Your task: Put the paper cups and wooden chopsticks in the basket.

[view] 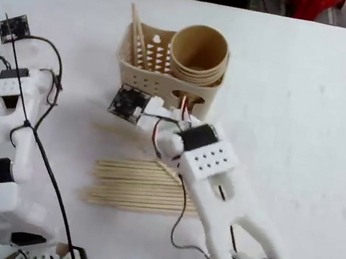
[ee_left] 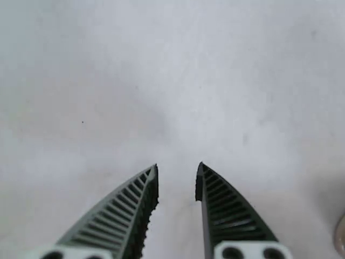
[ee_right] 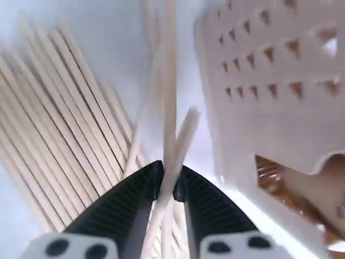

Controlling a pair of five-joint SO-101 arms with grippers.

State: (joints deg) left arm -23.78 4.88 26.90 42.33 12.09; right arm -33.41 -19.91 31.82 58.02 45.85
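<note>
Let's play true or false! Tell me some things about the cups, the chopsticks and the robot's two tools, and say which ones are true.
1. The paper cups are stacked inside the basket. True.
2. Every chopstick is already in the basket. False: a pile of chopsticks lies on the table in front of it.
3. The right tool is shut on chopsticks. True.
4. The left tool holds a cup. False: it is open, with nothing in it, over bare table.
</note>
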